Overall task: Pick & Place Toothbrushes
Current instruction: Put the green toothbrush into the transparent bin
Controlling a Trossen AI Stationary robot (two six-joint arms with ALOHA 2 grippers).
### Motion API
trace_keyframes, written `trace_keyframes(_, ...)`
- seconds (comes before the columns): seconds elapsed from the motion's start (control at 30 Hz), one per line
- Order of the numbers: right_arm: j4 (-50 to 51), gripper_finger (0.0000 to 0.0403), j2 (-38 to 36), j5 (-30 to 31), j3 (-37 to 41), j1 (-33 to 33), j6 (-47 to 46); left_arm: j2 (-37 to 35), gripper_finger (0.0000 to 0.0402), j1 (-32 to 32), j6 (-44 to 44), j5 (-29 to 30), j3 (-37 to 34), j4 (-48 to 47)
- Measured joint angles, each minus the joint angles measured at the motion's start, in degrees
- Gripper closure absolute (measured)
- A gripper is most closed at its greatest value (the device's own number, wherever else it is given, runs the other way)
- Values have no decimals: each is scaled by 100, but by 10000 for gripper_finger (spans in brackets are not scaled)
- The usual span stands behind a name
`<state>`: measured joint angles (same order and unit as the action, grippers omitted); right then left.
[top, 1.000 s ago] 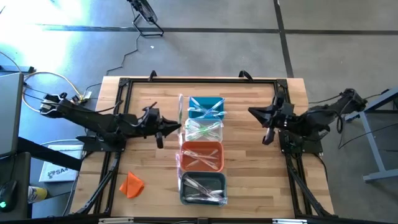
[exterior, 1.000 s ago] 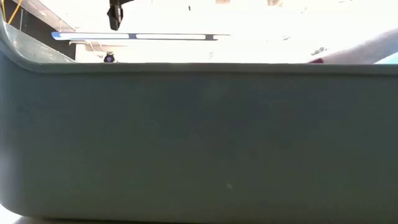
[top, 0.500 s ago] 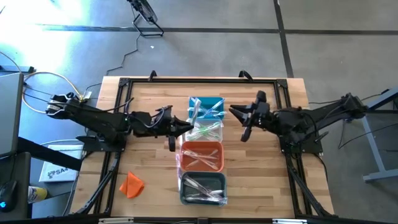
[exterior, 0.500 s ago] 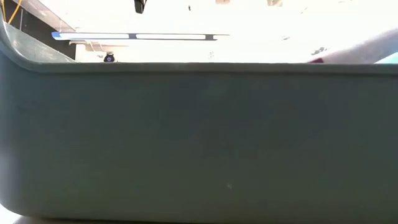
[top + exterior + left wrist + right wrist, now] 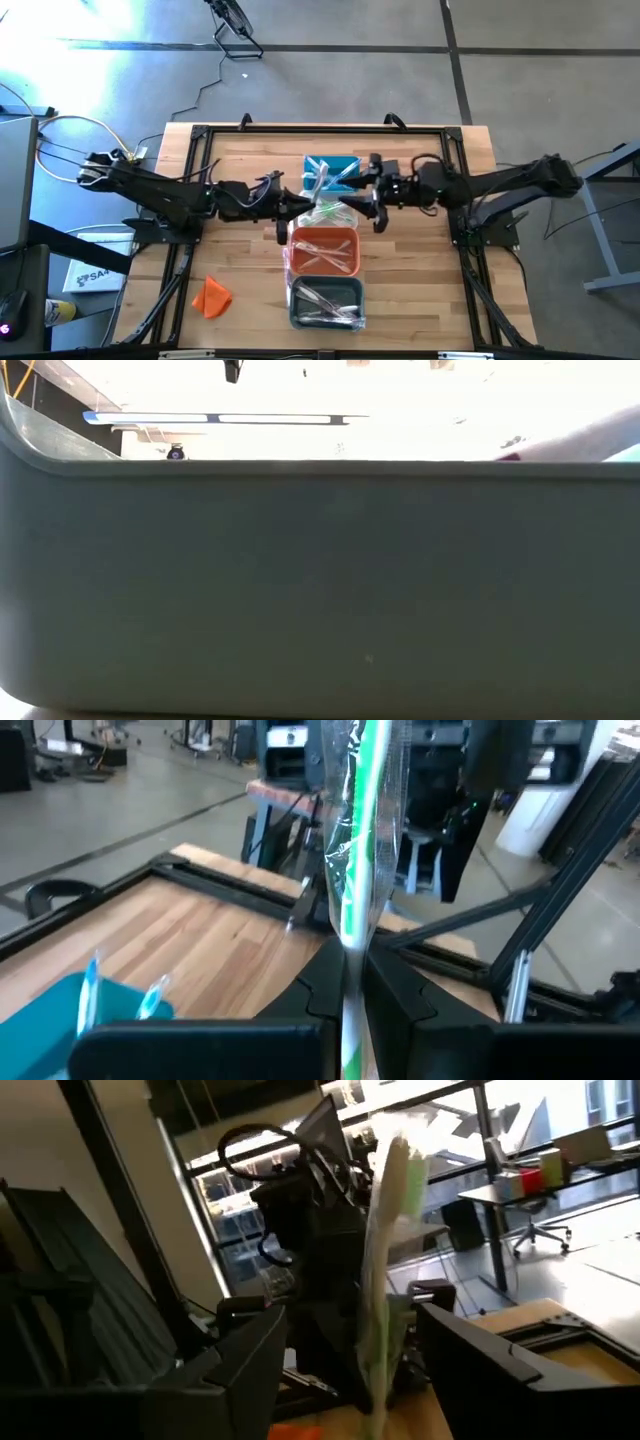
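across the low view a grey bin [image 5: 320, 590] hides most things, while the left pincer [image 5: 350, 982] grips a wrapped green toothbrush [image 5: 362, 840] upright in front of the open right pincer's [image 5: 350, 1345] fingers.

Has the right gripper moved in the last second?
Yes. In the high view the right gripper has swung in from near the table's right frame to the clear bin, its fingers now open and pointing at the wrapped toothbrush the left gripper holds.

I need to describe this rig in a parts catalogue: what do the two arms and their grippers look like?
Both arms are black, slim and jointed, with loose cables running along the links. The left gripper has two chunky matte black fingers. The right gripper has broad, flat black fingers. No markings can be made out.
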<state>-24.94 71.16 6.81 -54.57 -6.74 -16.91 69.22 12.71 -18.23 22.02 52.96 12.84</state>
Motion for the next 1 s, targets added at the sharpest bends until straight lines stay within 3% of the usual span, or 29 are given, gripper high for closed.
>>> trace_keyframes(0.6,-1082,181,867,-737,2,312,-401,296,385,0,-138,-7,-4,92)
trace_keyframes(1.0,-1274,278,944,-822,0,315,-378,443,385,0,-40,-7,-3,315)
